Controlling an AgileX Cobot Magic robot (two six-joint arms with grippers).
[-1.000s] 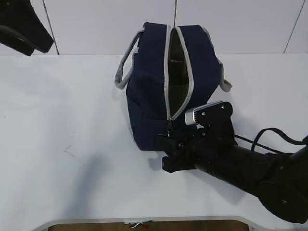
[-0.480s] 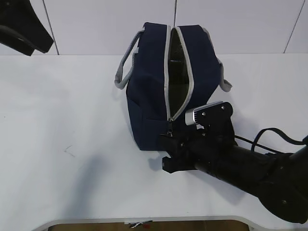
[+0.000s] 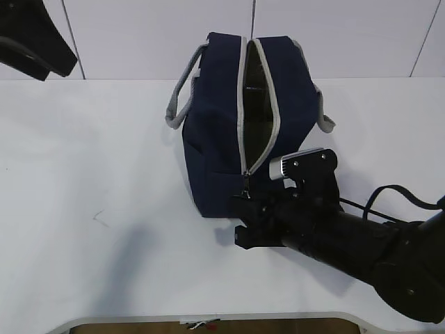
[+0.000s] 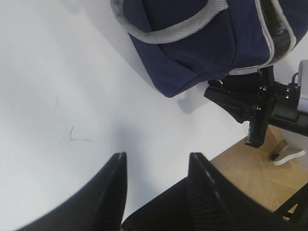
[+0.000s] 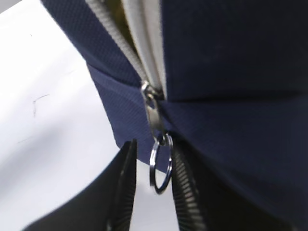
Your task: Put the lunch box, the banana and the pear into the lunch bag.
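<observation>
Straddling the lunch bag's [image 5: 231, 72] ring pull [image 5: 160, 163], right pincer [image 5: 151, 187] half-closed

Navy lunch bag [image 3: 215, 160] (grey zipper [image 3: 243, 90], grey handles [image 3: 182, 97]), white table [image 3: 90, 174]

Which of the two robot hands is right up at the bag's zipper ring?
The right hand: its fingers flank the metal zipper ring on the navy fabric lunch bag. The left hand hovers over bare table.
</observation>
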